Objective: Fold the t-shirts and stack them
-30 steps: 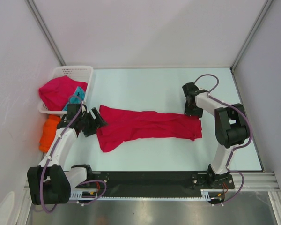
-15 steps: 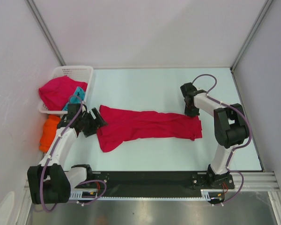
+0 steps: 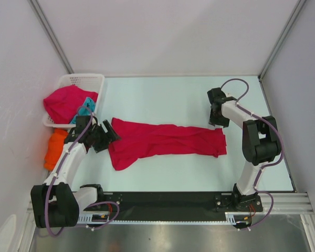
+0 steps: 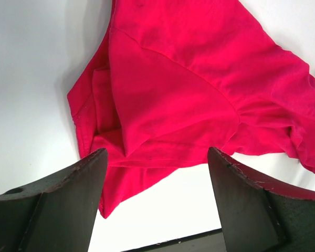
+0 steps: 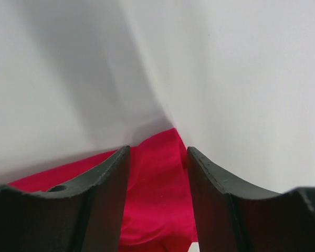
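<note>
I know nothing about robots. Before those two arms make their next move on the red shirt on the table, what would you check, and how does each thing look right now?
1. Left hand open and empty: ok.
2. Right hand open at the shirt's right end: ok.
3. Red shirt spread flat for folding: not ok, it is bunched into a long creased strip.
4. Shirt wholly on the table: ok.
5. Other shirts out of the way: ok, they are in and beside the basket.
6. Hands touching the cloth: cannot tell.
</note>
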You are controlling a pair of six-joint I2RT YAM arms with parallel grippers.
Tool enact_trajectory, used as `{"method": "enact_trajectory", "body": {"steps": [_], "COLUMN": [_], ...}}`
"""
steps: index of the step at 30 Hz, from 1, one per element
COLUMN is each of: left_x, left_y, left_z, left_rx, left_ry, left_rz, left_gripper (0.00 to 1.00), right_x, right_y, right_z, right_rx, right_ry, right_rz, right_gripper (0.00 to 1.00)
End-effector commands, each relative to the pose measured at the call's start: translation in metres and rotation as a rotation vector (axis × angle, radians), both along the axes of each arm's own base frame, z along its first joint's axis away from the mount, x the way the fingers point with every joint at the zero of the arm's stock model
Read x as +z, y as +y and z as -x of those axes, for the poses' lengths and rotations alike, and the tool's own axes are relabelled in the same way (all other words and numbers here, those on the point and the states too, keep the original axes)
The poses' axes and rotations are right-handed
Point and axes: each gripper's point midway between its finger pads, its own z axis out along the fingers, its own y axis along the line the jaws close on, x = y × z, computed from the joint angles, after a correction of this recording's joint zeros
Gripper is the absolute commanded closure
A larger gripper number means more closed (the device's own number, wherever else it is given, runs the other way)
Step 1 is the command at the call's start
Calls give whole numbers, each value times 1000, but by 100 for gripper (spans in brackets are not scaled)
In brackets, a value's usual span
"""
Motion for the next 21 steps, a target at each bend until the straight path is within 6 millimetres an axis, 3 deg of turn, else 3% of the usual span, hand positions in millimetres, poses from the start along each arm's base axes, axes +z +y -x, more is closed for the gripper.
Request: {"method": "enact_trajectory", "body": {"steps": [1, 13, 21], "left_x": [2, 0, 0], "left_y": [0, 0, 0], "left_z": [-4, -3, -2], "left_rx": [-23, -28, -25], "left_ry": [-28, -26, -28], "left_rz": [0, 0, 0], "left_gripper": [18, 18, 18], "right_x": [17, 3, 5], "right_y": [-6, -4, -1], "right_z": [-4, 26, 32], "right_rx": [-16, -24, -13], "right_ry": [-43, -18, -22], "right_rz": [3, -25, -30], "right_gripper": [48, 51, 52]}}
